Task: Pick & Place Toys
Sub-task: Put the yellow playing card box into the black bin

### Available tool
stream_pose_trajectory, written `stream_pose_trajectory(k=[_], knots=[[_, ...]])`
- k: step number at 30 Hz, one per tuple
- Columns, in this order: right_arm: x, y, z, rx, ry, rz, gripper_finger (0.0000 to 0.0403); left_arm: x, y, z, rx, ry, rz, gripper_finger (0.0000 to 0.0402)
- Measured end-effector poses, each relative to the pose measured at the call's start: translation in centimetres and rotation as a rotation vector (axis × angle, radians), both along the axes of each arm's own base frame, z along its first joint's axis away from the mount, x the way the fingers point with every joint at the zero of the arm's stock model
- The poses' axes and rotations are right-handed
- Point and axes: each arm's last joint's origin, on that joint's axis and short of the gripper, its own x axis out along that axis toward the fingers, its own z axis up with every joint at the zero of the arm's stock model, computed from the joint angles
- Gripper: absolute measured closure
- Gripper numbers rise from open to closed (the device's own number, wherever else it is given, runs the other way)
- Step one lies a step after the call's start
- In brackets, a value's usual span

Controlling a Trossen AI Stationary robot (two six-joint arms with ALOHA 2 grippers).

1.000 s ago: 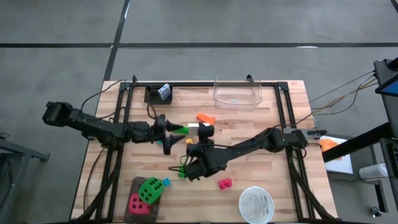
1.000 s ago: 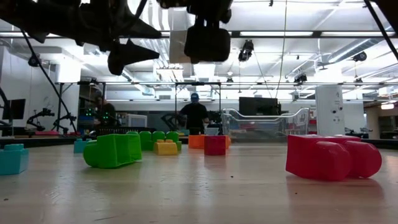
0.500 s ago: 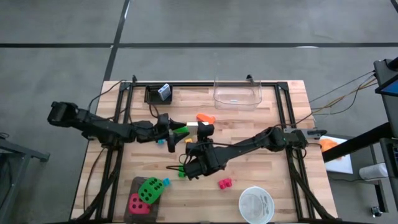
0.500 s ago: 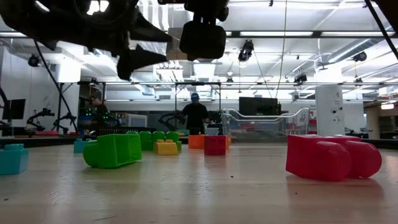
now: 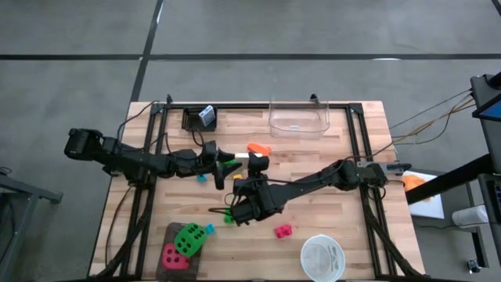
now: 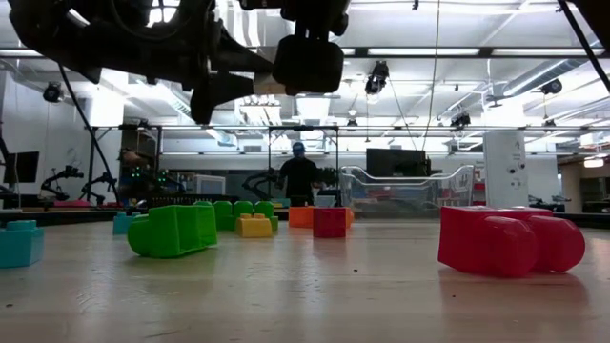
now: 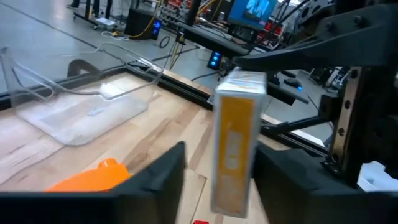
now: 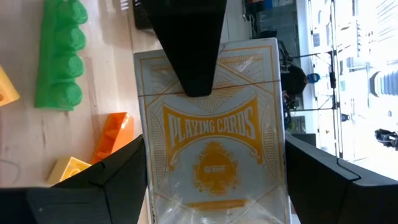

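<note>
Above mid-worktop [image 5: 329,157], the left claw [image 5: 235,160] and right claw [image 5: 255,166] both pinch one card pack [image 8: 211,158].

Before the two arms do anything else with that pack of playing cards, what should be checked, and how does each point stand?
1. Card pack sits between the right pincer fingers: ok.
2. Left pincer has a finger on each side of the pack's narrow edge: ok.
3. Left pincer fully clamped on the pack: cannot tell.
4. Pack lifted off the table, both arms meeting mid-table: ok.
5. Clear tub at the far edge has nothing in it: ok.
6. Orange brick and green brick lie apart from the pack: ok.
</note>
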Motion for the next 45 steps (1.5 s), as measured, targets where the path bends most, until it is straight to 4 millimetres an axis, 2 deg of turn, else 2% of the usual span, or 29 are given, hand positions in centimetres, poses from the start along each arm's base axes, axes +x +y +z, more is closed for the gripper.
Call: stream_pose_trajectory(k=[4,5,9,14,21,25,29,32,37,41,45], knots=[[0.0,0.0,-0.1,0.007,0.003,0.0,0.0086,0.0,-0.1,0.0,0.031,0.008,-0.037,0.0338],[0.0,0.0,-0.1,0.008,0.001,-0.001,0.0075,0.0,-0.1,0.0,0.037,0.009,-0.045,0.0348],[0.0,0.2,-0.1,0.015,-0.03,-0.006,0.0043,0.0,0.0,-0.2,0.044,0.028,-0.034,0.0346],[-0.3,1.2,0.0,0.017,-0.041,0.012,0.0036,-0.5,0.0,0.0,0.05,0.051,-0.015,0.0346],[-1.8,5.0,-0.1,0.036,-0.03,0.096,0.0034,-2.3,0.2,0.9,0.06,0.033,-0.005,0.0346],[-2.4,6.9,-0.4,0.136,-0.024,0.132,0.0033,-3.8,0.3,1.3,0.062,0.053,-0.004,0.0346],[-2.1,8.5,-1.6,0.233,-0.016,0.196,0.0033,-5.3,0.5,1.7,0.059,0.054,0.004,0.0346],[-0.9,9.7,-3.1,0.35,-0.011,0.312,0.0032,-6.4,0.6,1.9,0.059,0.082,0.012,0.0346],[1.6,10.7,-5.1,0.545,-0.034,0.651,0.0032,-8.0,0.7,2.4,0.066,0.112,0.017,0.0346],[2.4,9.6,-3.9,0.671,-0.184,0.879,0.0032,-9.1,0.9,2.5,0.094,0.148,0.061,0.0346],[1.5,6.7,-2.1,0.79,-0.39,1.084,0.0032,-9.9,1.1,2.3,0.112,0.194,0.131,0.0346]])
